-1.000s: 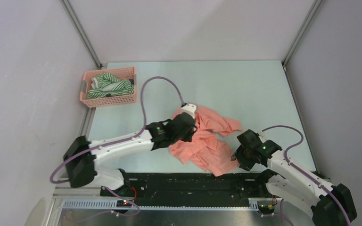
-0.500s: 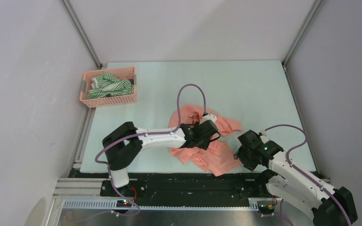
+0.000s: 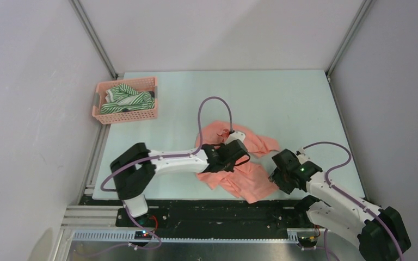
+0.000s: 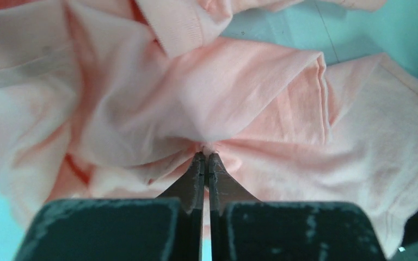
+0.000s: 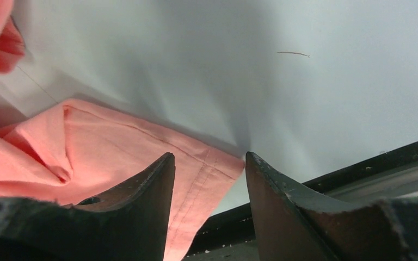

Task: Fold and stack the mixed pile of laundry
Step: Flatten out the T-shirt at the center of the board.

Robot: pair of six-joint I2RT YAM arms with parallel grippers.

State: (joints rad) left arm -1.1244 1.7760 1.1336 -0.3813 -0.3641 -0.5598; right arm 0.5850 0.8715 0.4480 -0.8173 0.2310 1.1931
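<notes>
Pinch of salmon-pink shirt (image 4: 261, 87) between left fingers (image 4: 195, 180)

Soft matt cloth: salmon-pink shirt (image 4: 261, 109); smooth matt table (image 5: 196, 65).

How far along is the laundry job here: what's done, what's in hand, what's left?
Done: nothing looks folded or stacked. In hand: the left gripper is shut on a pinch of the salmon-pink shirt, crumpled on the table; the right gripper hangs open over its near corner. Left: fold that shirt, then the striped garment lying in the pink basket.
</notes>
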